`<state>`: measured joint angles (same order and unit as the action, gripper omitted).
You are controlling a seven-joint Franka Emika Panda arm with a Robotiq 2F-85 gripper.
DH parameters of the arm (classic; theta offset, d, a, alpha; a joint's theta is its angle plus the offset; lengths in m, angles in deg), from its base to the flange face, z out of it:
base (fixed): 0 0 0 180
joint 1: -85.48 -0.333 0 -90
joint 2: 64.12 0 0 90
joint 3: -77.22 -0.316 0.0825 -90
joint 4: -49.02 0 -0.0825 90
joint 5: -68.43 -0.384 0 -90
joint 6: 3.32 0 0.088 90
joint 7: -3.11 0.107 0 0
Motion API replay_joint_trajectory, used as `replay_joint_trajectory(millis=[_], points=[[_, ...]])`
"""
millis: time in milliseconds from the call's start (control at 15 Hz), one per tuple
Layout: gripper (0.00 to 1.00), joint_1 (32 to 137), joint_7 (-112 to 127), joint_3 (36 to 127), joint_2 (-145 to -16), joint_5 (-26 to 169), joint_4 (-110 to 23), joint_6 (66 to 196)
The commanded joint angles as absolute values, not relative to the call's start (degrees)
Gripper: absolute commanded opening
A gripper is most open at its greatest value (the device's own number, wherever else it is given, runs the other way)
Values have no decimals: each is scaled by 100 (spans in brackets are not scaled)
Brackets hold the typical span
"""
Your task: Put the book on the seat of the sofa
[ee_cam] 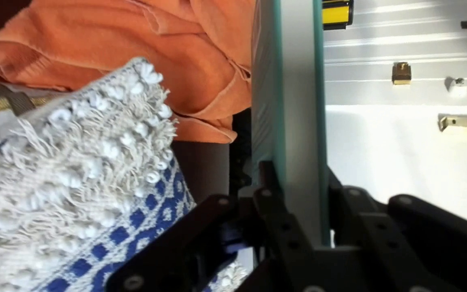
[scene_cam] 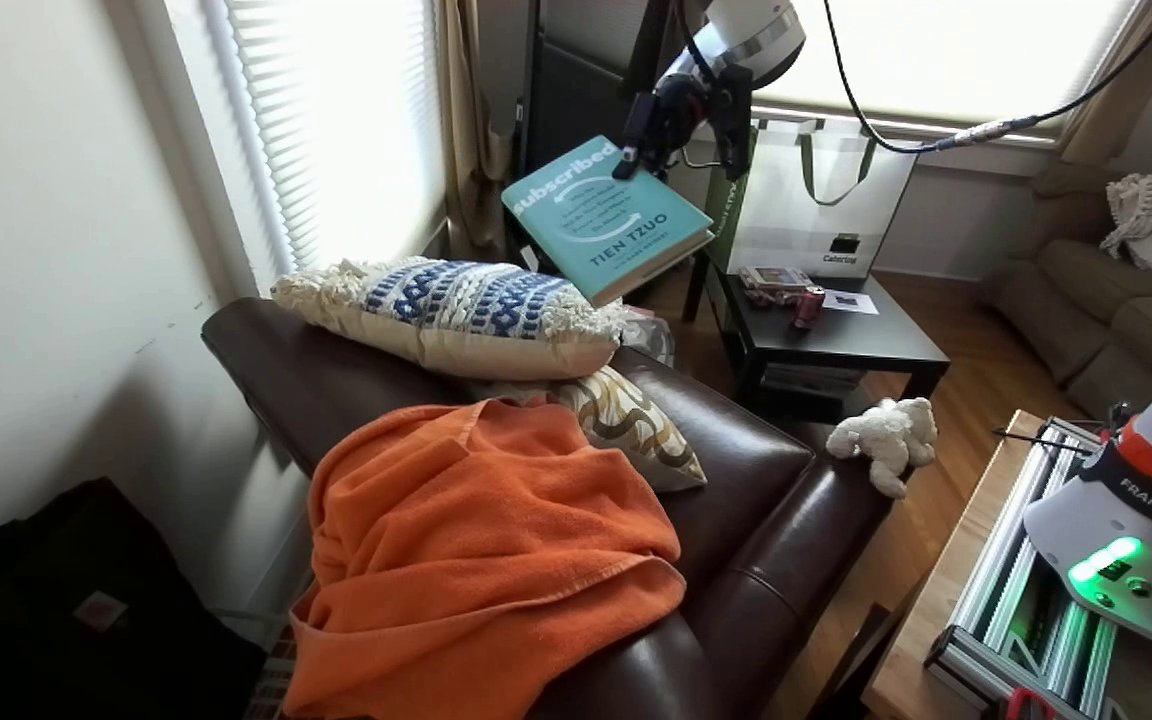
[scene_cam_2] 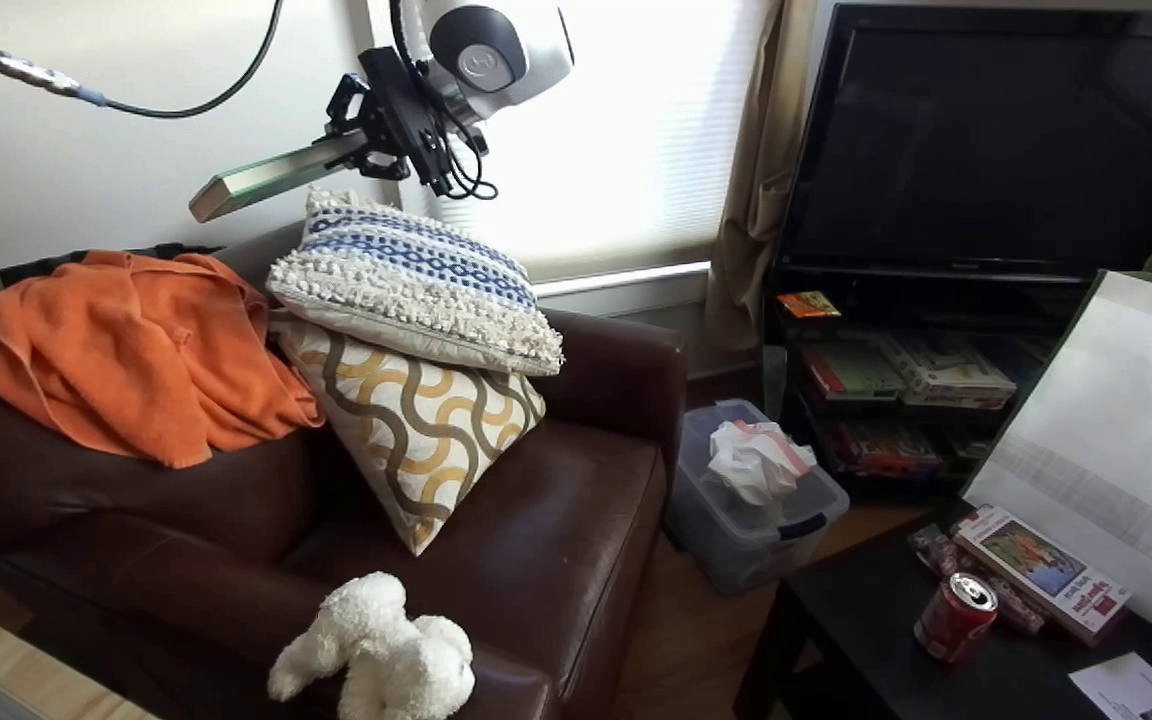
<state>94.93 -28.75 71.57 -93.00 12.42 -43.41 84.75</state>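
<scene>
The teal-green book is held in the air above the sofa's far end, tilted, with its cover showing in an exterior view. It also shows edge-on in an exterior view and in the wrist view. My gripper is shut on one edge of the book; its fingers press on both covers in the wrist view. The dark brown leather sofa seat is below and apart from the book, and also shows in an exterior view. Pillows hide part of the seat.
A blue-white fringed pillow lies on a yellow-brown patterned pillow on the sofa. An orange towel covers the backrest. A white teddy bear sits on the arm. A black table holds a can and a bag.
</scene>
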Motion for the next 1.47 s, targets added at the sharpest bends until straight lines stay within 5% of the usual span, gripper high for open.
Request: replay_joint_trajectory(millis=[0,867,1400], points=[[7,9521,-2733,7614,-8312,909,-5752,8961],[7,10274,-4133,9281,-6395,-173,-9765,10637],[7,10239,-4442,9370,-6830,-826,-9441,11261]])
